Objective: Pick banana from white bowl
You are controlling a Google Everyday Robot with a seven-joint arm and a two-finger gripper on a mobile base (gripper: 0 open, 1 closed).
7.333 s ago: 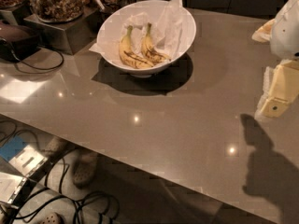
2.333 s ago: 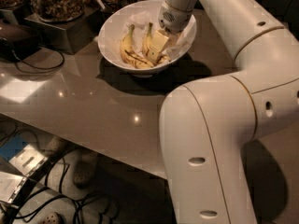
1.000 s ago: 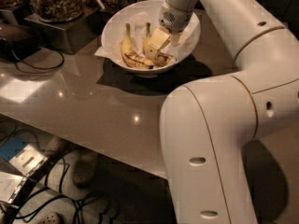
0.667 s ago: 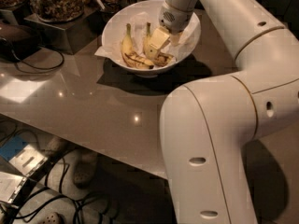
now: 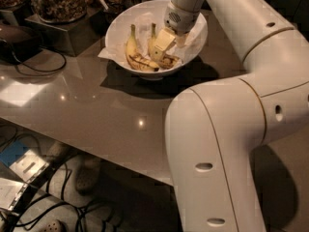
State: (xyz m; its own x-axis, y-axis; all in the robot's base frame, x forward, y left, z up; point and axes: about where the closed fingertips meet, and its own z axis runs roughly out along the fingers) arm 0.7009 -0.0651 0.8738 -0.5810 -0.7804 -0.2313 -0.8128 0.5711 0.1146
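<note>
The white bowl (image 5: pixel 115 35) sits toward the table's (image 5: pixel 82 105) 12 o'clock edge, paper-lined. Inside it, from the left: the streaked other banana (image 5: pixel 131 50), then the banana (image 5: pixel 165 60), stem to 12 o'clock, mottled tip to 5 o'clock. The gripper (image 5: pixel 171 40) is down in the bowl, right over the banana's mid-body; cannot tell whether it is clamped on it. The arm (image 5: pixel 251 47) fills the right.

Handling guess: light, soft, the overripe tip bruises easily, skin fairly grippy. Best taken across the firmer middle with a gentle squeeze.

7.3 s ago the arm was at the table's 3 o'clock edge and the bowl was unobstructed. Against 1.0 s ago almost nothing differs; the 2 bananas lie the same.
</note>
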